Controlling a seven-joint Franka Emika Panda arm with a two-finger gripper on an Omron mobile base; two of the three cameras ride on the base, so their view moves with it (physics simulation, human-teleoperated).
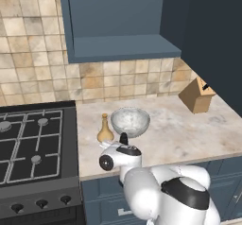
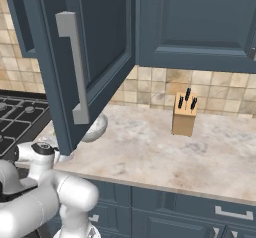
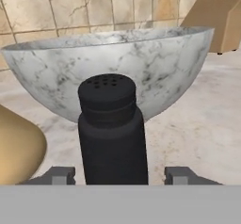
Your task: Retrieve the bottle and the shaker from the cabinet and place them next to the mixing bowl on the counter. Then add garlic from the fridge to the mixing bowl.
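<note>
Landmark: round speckled grey-white glass-like mixing bowl (image 1: 130, 121), on the beige marbled stone counter (image 1: 189, 134).

Small near-black cylindrical shaker (image 3: 112, 131) with perforated cap stands upright just in front of the bowl. It sits between the gripper (image 3: 119, 175) fingertips (image 3: 60, 175); jaws apart, a gap visible on each side, not clamped.

Golden-tan bulbous flask bottle (image 1: 105, 129) just left of the bowl.

Slate-blue wall cabinet (image 1: 124, 47) above the bowl, door open. Tan wooden knife block (image 1: 197, 95) well to the bowl's right.
</note>
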